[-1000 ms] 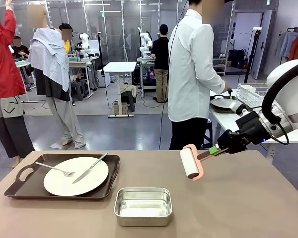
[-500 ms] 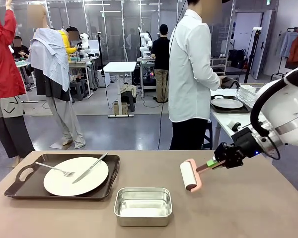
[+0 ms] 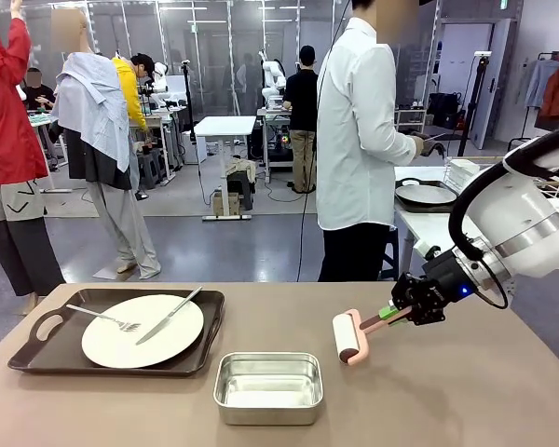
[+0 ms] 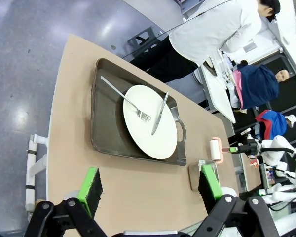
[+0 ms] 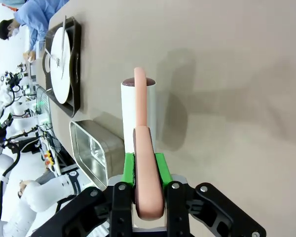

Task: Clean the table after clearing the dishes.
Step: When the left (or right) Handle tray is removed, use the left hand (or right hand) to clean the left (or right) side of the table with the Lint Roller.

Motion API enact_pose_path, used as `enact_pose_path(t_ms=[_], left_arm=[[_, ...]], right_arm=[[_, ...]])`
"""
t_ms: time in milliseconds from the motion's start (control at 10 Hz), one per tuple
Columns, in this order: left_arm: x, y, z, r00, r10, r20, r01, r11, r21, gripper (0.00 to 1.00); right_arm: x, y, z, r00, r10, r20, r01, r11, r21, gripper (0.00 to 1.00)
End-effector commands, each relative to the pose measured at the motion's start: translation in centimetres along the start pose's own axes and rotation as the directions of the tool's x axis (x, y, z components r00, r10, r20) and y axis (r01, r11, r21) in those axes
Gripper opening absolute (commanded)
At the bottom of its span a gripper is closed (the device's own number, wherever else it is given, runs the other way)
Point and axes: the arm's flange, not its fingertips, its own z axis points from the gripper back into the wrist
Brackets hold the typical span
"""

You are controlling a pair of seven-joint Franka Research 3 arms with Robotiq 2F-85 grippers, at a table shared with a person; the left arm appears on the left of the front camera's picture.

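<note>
My right gripper is shut on the pink handle of a white lint roller. The roller hangs low over the brownish table right of centre; I cannot tell whether it touches. At the left, a dark tray carries a white plate with a fork and knife. My left gripper is open above the table's near edge, with nothing between its green pads.
A shiny steel tray sits front-centre, just left of the roller. A person in a white shirt stands at the far edge, turned to a white side table that holds a second plate on a dark tray.
My right gripper has come down and to the left with the lint roller, bringing it close to the table top. The plate tray and steel tray have not moved.
</note>
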Motion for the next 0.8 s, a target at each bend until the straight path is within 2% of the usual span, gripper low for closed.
enact_pose_path(t_ms=[0, 100, 400, 700], left_arm=[[0.0, 0.4, 0.2, 1.0, -0.022, 0.02, 0.022, 0.999, -0.025, 1.0], [0.0, 0.4, 0.2, 1.0, -0.022, 0.02, 0.022, 0.999, -0.025, 1.0], [0.0, 0.4, 0.2, 1.0, -0.022, 0.02, 0.022, 0.999, -0.025, 1.0], [0.0, 0.4, 0.2, 1.0, -0.022, 0.02, 0.022, 0.999, -0.025, 1.0]], right_arm=[[1.3, -0.7, -0.1, 0.995, -0.094, -0.035, 0.093, 0.995, -0.03, 0.21], [1.5, -1.1, -0.3, 0.995, -0.102, -0.008, 0.101, 0.993, -0.059, 0.21], [1.2, -3.3, -0.4, 0.994, -0.113, 0.002, 0.113, 0.986, -0.121, 0.21], [0.3, -7.0, 4.1, 0.99, -0.139, 0.027, 0.142, 0.964, -0.224, 0.21]])
